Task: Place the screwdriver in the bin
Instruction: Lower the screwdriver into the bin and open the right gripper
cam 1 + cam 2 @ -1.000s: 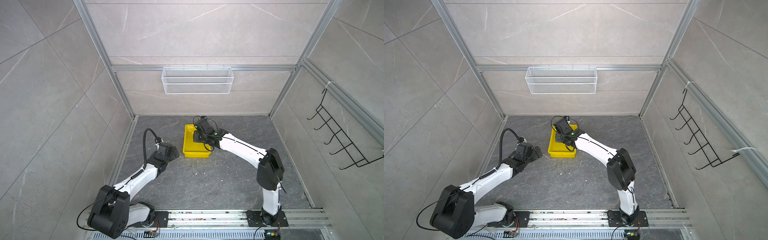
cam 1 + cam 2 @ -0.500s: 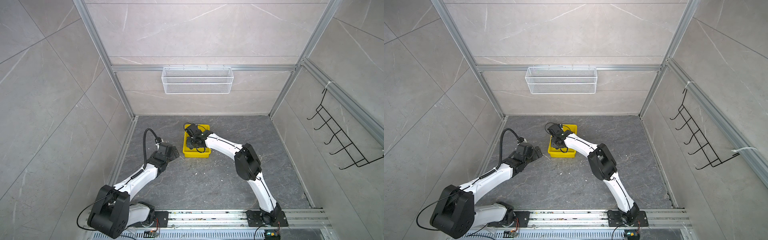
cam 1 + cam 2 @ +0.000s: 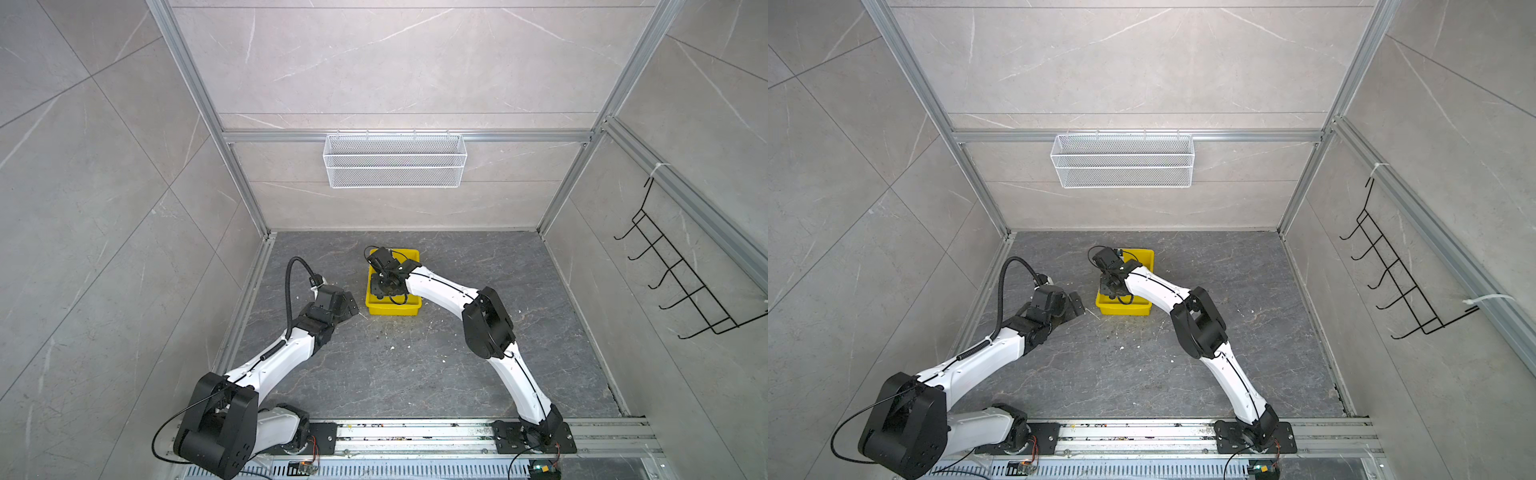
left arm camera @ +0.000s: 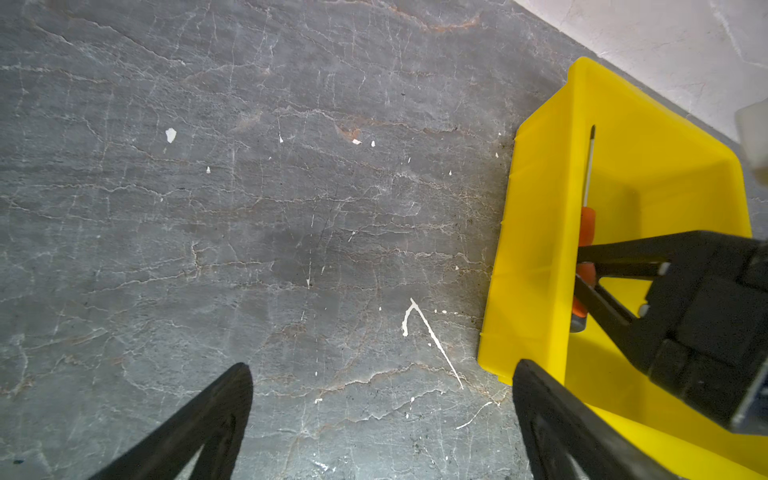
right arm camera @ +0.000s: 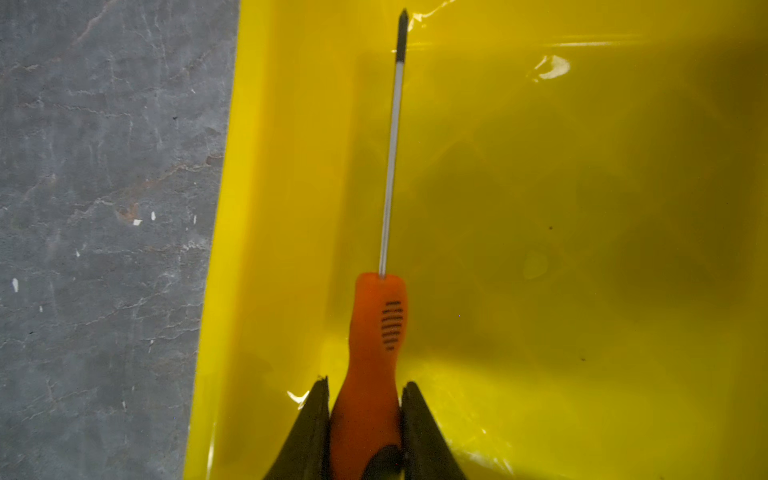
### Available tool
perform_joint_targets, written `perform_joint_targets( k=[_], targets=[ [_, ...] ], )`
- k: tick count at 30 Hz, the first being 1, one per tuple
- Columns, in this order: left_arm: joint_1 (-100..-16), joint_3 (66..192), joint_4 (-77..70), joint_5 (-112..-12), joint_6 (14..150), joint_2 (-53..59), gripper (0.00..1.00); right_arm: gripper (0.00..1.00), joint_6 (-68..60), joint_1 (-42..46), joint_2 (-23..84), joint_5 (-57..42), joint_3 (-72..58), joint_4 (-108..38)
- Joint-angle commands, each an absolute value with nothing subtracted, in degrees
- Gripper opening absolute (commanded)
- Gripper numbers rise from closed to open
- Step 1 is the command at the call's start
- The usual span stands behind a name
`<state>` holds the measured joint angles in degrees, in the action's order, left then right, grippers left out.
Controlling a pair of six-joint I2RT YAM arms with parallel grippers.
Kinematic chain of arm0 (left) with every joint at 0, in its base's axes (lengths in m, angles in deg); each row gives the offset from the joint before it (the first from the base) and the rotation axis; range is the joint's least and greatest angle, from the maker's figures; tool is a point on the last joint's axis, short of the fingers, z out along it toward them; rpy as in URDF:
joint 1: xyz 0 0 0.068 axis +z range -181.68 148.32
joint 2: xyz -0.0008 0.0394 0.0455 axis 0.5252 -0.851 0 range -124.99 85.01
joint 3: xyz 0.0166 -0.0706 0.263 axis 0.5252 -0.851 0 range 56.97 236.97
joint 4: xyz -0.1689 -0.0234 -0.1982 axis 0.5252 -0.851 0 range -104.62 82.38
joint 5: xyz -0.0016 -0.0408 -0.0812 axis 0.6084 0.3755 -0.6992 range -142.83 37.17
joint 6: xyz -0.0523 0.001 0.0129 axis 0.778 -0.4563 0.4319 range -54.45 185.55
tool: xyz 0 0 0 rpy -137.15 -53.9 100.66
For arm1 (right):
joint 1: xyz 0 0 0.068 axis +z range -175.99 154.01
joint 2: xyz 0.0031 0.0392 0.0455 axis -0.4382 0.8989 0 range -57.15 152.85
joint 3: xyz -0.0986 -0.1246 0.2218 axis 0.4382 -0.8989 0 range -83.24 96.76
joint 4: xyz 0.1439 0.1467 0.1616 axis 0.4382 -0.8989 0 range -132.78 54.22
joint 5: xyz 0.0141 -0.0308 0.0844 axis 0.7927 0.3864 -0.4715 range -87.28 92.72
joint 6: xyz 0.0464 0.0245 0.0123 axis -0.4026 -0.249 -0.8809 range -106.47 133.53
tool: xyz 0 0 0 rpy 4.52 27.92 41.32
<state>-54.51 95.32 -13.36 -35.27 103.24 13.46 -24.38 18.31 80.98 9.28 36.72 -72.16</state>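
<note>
Ribbed orange screwdriver point(image 5: 374, 324), glossy yellow bin point(image 5: 257, 208), perhaps touching

Taking the back wall point(image 3: 395, 75) as 12 o'clock, the bin point(image 3: 392, 311) sat on the floor point(image 3: 395, 374) a little past its middle, long sides running 12 to 6. Inside it the screwdriver point(image 5: 374, 328) ran along the 9 o'clock wall, tip toward 12, handle toward 6, between the fingers of the right gripper point(image 5: 365, 384). The left gripper point(image 4: 382, 365) stood at the bin's 8 o'clock, just beside its corner. A wire basket point(image 3: 395, 166) hung on the back wall at 12, a hook rack point(image 3: 681, 282) on the right wall point(image 3: 727, 124) at 3, a rail point(image 3: 415, 432) ran along 6
</note>
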Motion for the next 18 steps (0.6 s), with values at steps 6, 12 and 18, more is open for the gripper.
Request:
perform_joint_targets(
  k=[6, 12, 18],
  targets=[
    [-54.25, 95.12, -12.44, -34.42, 103.04, 14.58, 1.0, 0.4, -24.15, 18.66, 82.21, 9.82, 41.97, -77.62],
    [-54.26, 95.14, -13.01, -33.43, 102.45, 15.18, 1.0, 0.48, -23.08, 18.6, 76.97, 9.81, 40.96, -78.84],
    [-54.27, 94.38, -12.35, -32.26, 102.29, 15.89, 1.0, 0.53, -18.99, 18.52, 61.59, 15.06, 28.55, -77.53]
  ],
)
